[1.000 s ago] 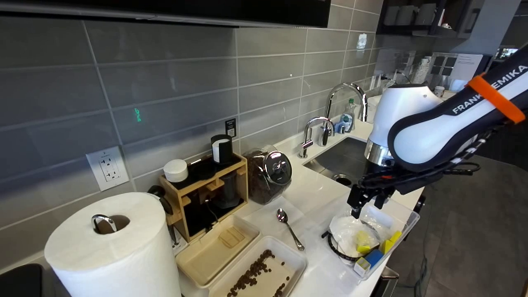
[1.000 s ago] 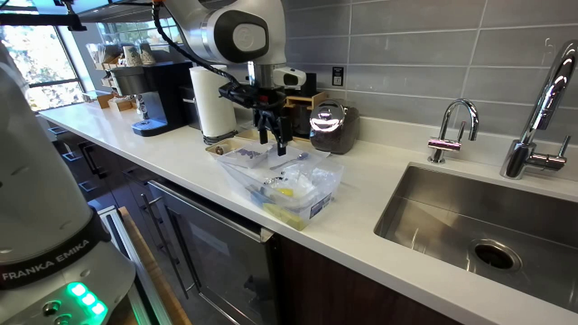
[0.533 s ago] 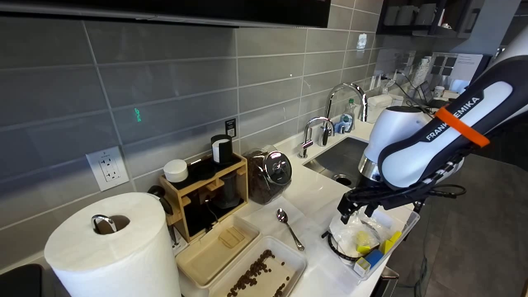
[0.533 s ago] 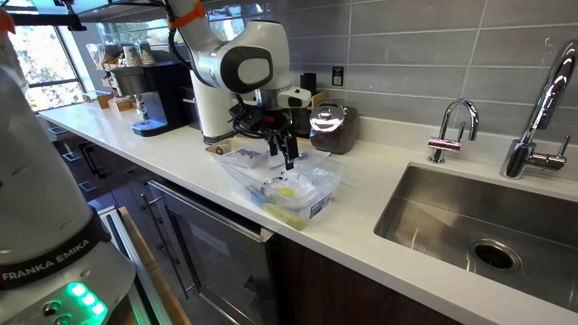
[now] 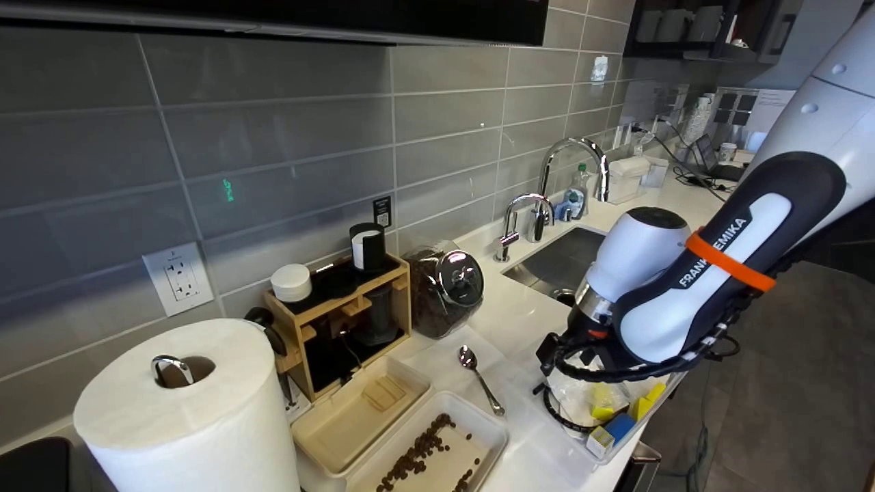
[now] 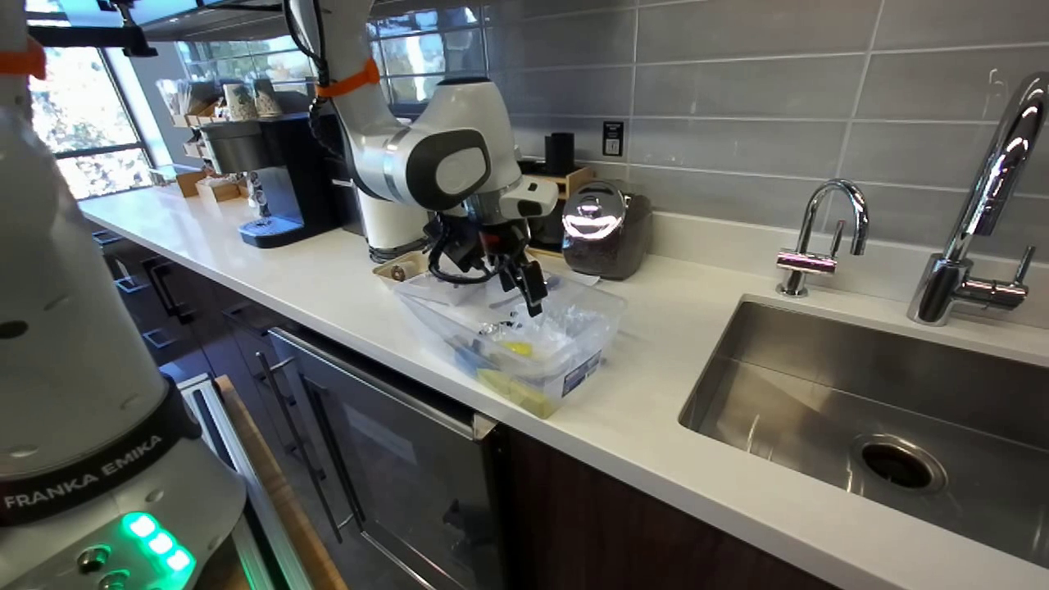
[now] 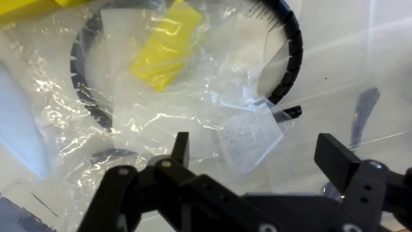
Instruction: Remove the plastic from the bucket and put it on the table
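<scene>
The plastic [image 7: 190,111] lies crumpled in the see-through bucket [image 6: 605,336], over a black ring [image 7: 295,48] and a yellow piece [image 7: 165,48]. Over it hangs the gripper [image 7: 254,143], pads wide apart; a flap of plastic shows through the gap, and whether either pad touches it I cannot tell. The bucket stands on the table [image 6: 656,352], near the sink [image 6: 762,377], a spoon [image 5: 484,384] beside it.

Paper towel roll [image 5: 181,417], white, upright. Wooden shelf unit [image 5: 352,301]; a white round item [image 5: 291,283] and a black holder [image 5: 369,247] stand on it. Dark-filled jar [image 5: 441,294], just beside the shelf unit. Metal spoon [image 5: 485,383], lying near a pale tray [image 5: 441,467] that holds scattered brown beans [image 5: 418,447]; a tan tray [image 5: 331,434] sits beside it. Taller faucet [image 6: 990,164], smaller faucet [image 6: 807,261], both chrome. Green-capped bottle [image 5: 577,198]. Coffee machine [image 6: 297,176].
</scene>
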Available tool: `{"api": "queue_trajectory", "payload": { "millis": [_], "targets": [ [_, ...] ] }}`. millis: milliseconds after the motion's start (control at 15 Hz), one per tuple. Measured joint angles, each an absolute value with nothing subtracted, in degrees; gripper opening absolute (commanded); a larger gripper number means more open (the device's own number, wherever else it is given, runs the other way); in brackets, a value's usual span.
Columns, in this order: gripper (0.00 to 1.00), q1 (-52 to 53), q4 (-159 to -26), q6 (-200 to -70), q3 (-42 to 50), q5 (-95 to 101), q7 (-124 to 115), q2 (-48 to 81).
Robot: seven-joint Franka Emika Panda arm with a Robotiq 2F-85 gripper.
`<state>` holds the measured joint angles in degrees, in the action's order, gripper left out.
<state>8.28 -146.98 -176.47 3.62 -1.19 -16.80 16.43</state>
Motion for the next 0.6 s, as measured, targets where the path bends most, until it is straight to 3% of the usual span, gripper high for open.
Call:
{"api": "queue_trajectory", "payload": {
  "millis": [400, 467, 533, 600],
  "targets": [
    [1.00, 20.11, -144.41, -181.24, 14.39, -1.33, -19.16, 22.72],
    [0.75, 21.36, -144.16, -182.10, 15.21, -1.79, -19.17, 23.60],
    [0.74, 22.43, -143.96, -182.81, 15.77, -2.45, -19.17, 24.40],
    [0.66, 23.46, -143.78, -183.36, 16.26, -3.32, -19.17, 25.12]
  ]
}}
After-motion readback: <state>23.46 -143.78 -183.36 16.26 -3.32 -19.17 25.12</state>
